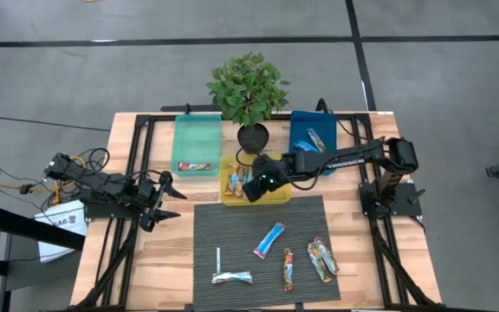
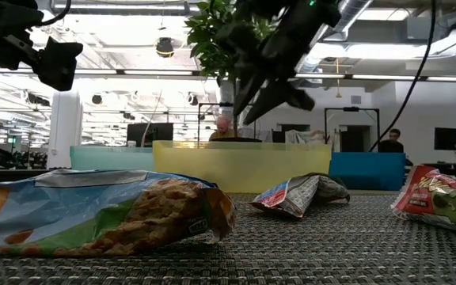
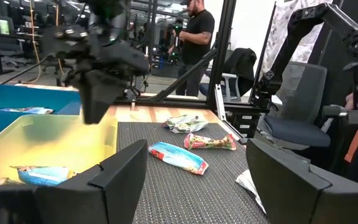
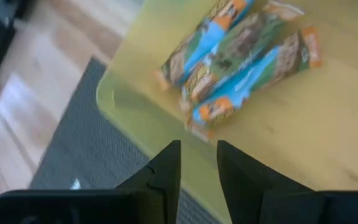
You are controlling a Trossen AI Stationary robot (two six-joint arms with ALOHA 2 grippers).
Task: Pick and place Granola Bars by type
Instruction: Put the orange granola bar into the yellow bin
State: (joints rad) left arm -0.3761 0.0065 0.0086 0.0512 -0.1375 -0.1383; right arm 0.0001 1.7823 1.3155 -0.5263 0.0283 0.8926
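Yellow bin (image 1: 277,196), teal bin (image 1: 196,139), blue bin (image 1: 301,130), dark ribbed mat (image 1: 232,238) (grey), blue-wrapped bar (image 1: 269,240)

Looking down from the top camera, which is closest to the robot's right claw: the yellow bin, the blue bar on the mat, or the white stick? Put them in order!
Measured from the right gripper:
1. Yellow bin: the gripper hangs right over it, behind the mat.
2. Blue bar: on the mat's middle, in front of the bin.
3. White stick: near the mat's front left corner.
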